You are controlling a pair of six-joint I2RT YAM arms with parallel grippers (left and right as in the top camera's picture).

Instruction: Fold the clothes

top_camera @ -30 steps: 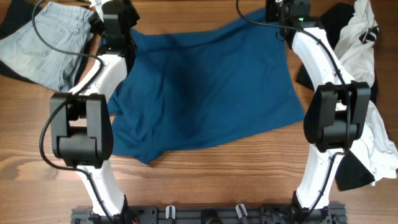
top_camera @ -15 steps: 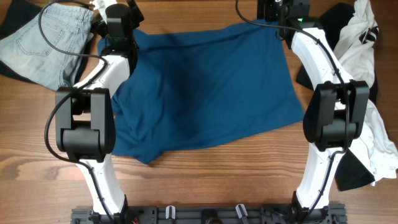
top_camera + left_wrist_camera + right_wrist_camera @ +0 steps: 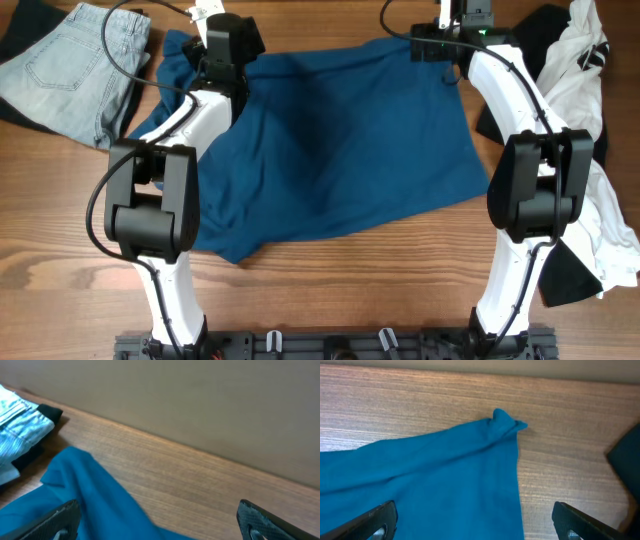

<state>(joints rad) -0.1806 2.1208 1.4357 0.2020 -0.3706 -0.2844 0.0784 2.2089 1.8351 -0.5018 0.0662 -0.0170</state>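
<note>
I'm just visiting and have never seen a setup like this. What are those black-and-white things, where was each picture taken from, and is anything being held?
They are two robot arms, the left arm and right arm, mounted at one edge of a wooden table. The wide picture looks straight down from above; the other two come from a camera on each wrist, its dark fingertips in the bottom corners. On the table lie a teal-blue shirt, pale jeans and a white garment with black cloth. The left hand and right hand both stand open near the shirt's far corners, holding nothing.
</note>
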